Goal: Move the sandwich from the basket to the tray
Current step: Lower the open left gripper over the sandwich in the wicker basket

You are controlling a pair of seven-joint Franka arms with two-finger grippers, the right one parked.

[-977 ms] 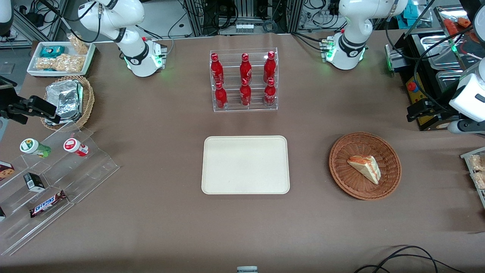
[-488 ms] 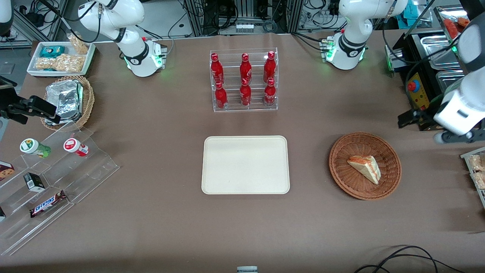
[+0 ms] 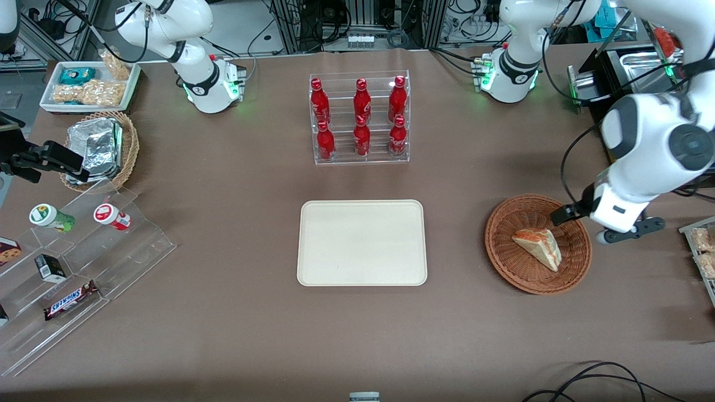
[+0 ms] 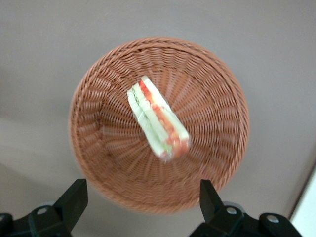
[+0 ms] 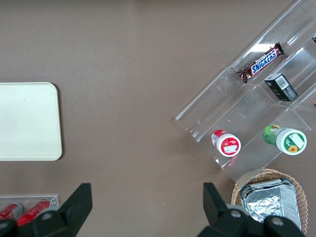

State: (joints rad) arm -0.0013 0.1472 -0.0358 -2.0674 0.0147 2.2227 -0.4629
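Note:
The sandwich [image 3: 538, 246], a pale wedge with orange-red and green filling, lies in the reddish-brown woven basket [image 3: 505, 254]. The cream-beige tray [image 3: 362, 243] sits bare at mid-table, toward the parked arm's end from the basket. My left gripper [image 3: 608, 222] hangs above the basket's rim on the side toward the working arm's end. In the left wrist view the gripper [image 4: 140, 200] is open wide and empty, its black fingertips [image 4: 75, 196] over the basket's rim [image 4: 148, 200], with the sandwich [image 4: 158, 120] lying in the basket's middle.
A clear rack of red bottles [image 3: 360, 118] stands farther from the front camera than the tray. A clear stepped display [image 3: 84, 262] with snacks and a tan basket of foil packets [image 3: 100, 148] sit toward the parked arm's end. A snack tray [image 3: 701, 251] lies beside the gripper.
The left arm has swung in from the table's edge toward the basket, and its gripper now hangs above the basket's rim. The sandwich, basket and tray have not moved.

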